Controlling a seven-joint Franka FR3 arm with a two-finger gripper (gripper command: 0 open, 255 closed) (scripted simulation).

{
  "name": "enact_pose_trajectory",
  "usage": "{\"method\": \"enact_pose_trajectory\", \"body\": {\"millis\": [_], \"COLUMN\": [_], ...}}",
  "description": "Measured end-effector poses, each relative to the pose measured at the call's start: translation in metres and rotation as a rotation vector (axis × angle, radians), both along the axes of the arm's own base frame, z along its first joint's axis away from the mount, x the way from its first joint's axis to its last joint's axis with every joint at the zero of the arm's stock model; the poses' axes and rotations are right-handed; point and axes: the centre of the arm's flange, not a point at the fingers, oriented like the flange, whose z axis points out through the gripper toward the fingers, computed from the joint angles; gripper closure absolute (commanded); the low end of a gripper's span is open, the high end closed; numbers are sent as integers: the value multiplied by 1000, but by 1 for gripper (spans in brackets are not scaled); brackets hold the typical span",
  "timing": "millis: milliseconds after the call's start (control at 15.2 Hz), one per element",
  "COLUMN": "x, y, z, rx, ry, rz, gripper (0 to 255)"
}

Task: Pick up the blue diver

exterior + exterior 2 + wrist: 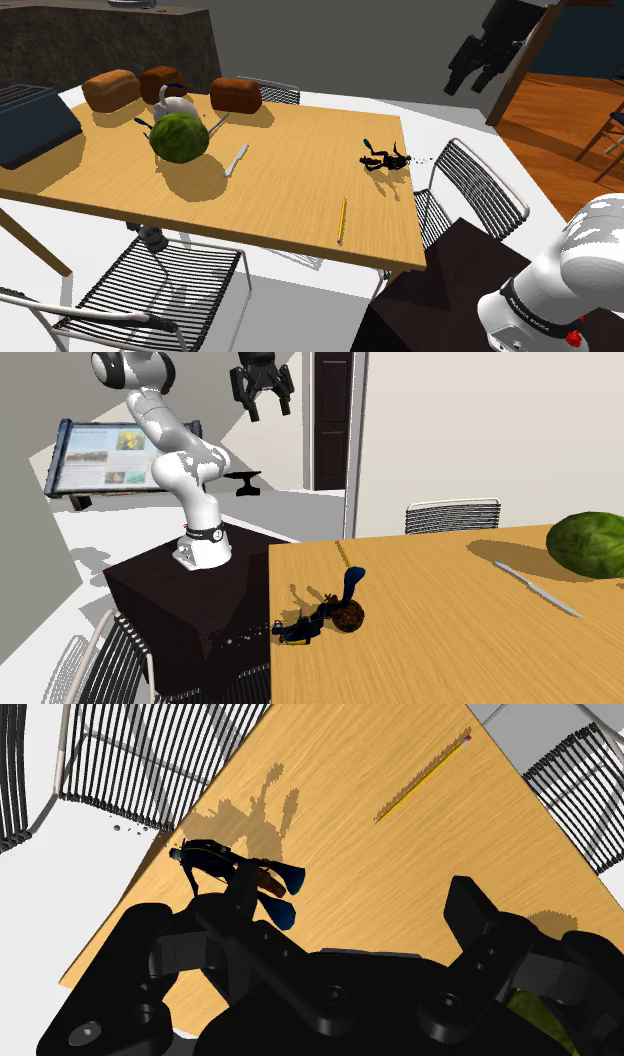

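The diver (385, 158) is a small dark figure with blue fins, lying flat on the wooden table (290, 190) near the edge closest to the stand. In the second exterior view the diver (325, 614) rests by the table corner with one fin raised. My gripper (472, 82) hangs high above the table's far right side in the shoulder view, well clear of the figure. The gripper (262, 410) is open and empty. In the wrist view the diver (210, 856) lies far below, just beyond one fingertip (240, 894), and the gripper (355, 904) holds nothing.
A yellow pencil (342, 220) lies near the table's front edge and a knife (236, 160) mid-table. A green melon (180, 137), a white kettle (175, 103) and bread loaves (236, 95) stand at the far left. Wire chairs (470, 195) ring the table; the dark stand (190, 592) adjoins it.
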Motion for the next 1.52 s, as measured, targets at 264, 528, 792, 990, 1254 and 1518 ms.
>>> {"method": "enact_pose_trajectory", "body": {"millis": [264,528,792,990,1254,1518], "x": [10,29,47,61,81,101], "y": [-15,-46,-78,-98,-131,-158], "z": [-22,-59,-96,-126,-169,-207], "rx": [1,4,7,9,12,15], "ry": [2,4,6,7,9,10], "rz": [12,36,60,79,104,129], "gripper": [0,0,0,0,0,0]}}
